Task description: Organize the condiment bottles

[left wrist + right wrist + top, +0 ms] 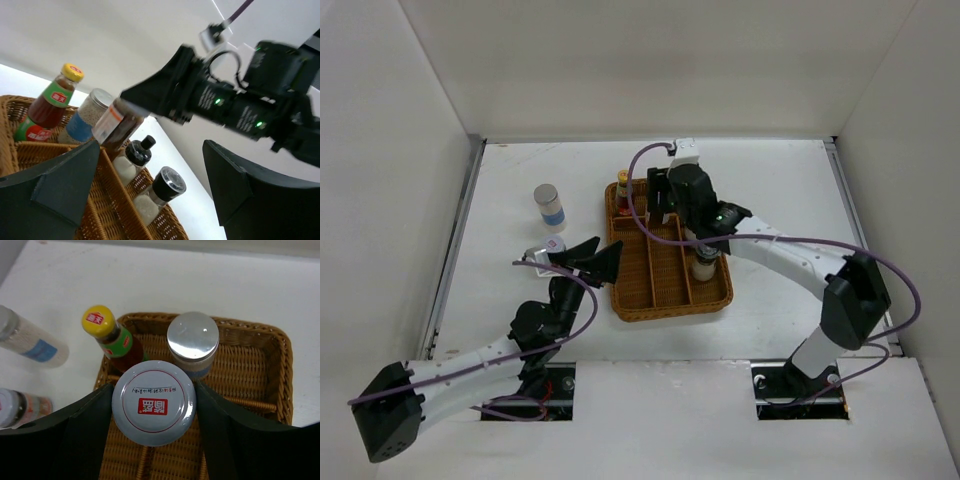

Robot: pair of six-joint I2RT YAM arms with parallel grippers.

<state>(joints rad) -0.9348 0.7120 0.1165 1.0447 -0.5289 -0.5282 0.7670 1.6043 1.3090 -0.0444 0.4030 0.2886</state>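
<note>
Table [780, 190]: seven bottles [549, 207], one tray [665, 313]

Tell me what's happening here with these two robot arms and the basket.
The right gripper is clamped on a white-lidded jar with a red mark, holding it over the wicker tray at its far end. A yellow-capped sauce bottle, a silver-lidded shaker and two black-capped shakers stand in the tray. The left gripper hangs open and empty by the tray's left edge. A blue-banded white cylinder stands outside the tray, to its left.
</note>
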